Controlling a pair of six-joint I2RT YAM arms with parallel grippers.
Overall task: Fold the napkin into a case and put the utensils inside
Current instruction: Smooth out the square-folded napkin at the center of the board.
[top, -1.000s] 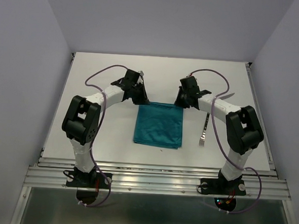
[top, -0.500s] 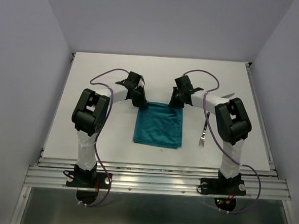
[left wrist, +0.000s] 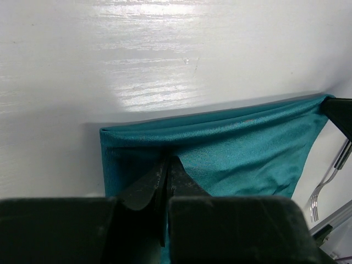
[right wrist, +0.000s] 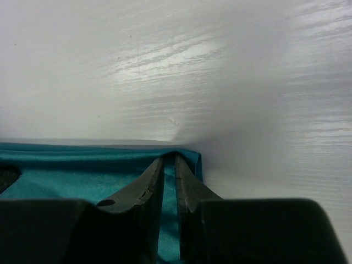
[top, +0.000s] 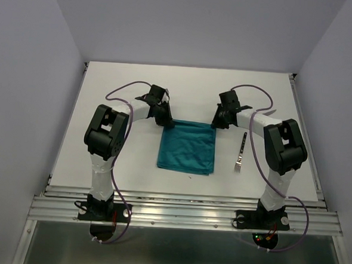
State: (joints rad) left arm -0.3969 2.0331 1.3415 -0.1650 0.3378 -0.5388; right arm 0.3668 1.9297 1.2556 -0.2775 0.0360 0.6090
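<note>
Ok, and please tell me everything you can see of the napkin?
The napkin is plain teal cloth with a slight sheen, lying flat on the white table as a near-square rectangle. Its far edge shows more than one layer, so it looks folded. A few soft wrinkles run across it. The left gripper presses down near its far left corner with jaws shut; the right gripper presses along the far edge near the far right corner. The fork lies to its right, not touching.

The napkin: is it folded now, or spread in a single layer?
Folded. The napkin shows stacked layers along its far edge in the left wrist view.
</note>
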